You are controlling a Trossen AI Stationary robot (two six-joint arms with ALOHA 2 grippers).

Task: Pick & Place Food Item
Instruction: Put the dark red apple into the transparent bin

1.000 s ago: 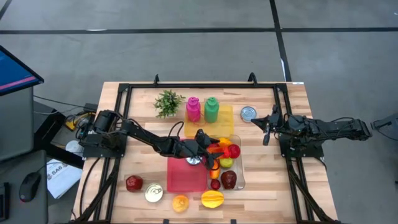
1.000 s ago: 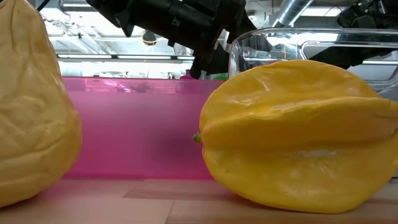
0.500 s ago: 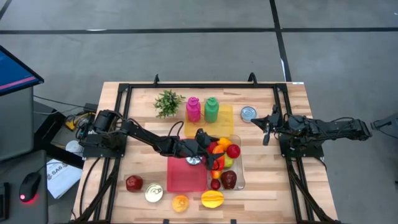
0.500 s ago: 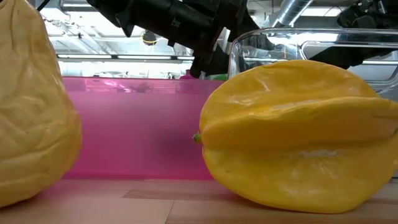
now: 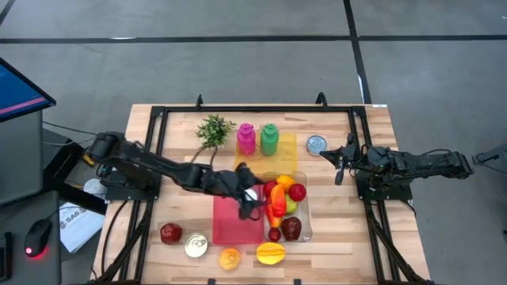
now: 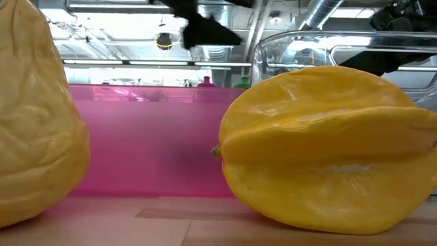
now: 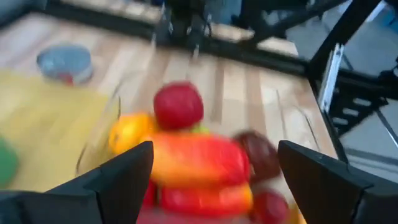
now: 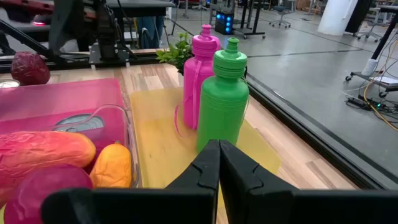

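Fruits [image 5: 283,199] in container [image 5: 306,229], mat [image 5: 236,226] left, bottles [image 5: 258,139] behind

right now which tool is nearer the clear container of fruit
Left. The left tool hangs open at the clear container's edge, over the pink mat. The right tool sits shut farther off, near the tin can.

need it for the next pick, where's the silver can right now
In the high view the silver can sits on the table's far right part, between the yellow mat and the right hand.
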